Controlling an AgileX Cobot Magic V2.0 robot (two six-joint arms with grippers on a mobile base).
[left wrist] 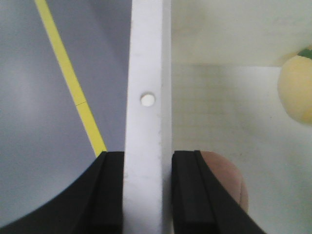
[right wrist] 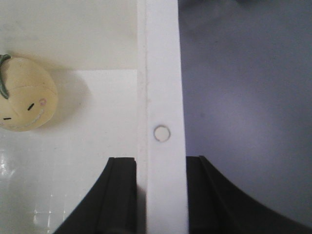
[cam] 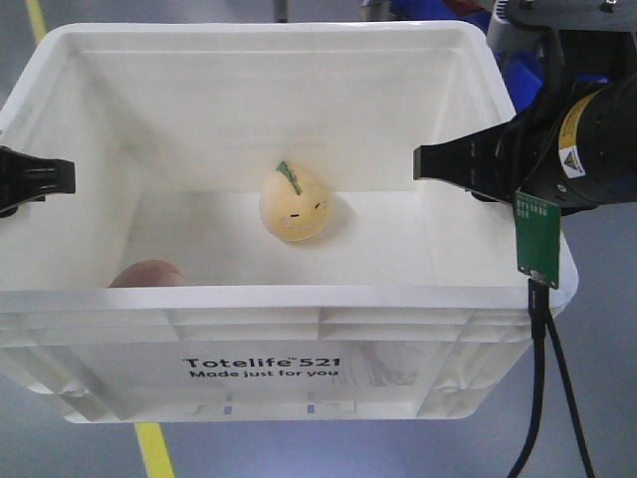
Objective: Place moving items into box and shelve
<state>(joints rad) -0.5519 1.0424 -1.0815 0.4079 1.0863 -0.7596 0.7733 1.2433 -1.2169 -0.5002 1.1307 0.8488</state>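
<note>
Both claws are pinched narrow on the box (cam: 299, 297). The left gripper (left wrist: 147, 187) has one finger inside and one outside the left wall. The right gripper (right wrist: 161, 190) straddles the right wall the same way, its pads seemingly touching the plastic. Inside, the yellow-orange plush (cam: 295, 202) sits near the middle of the bottom. The pinkish-brown plush (cam: 147, 274) lies by the near-left corner, well apart from it. Loading looks finished. Shelving is what is left: no shelf shows, and the box appears held above the grey floor (cam: 50, 453).
</note>
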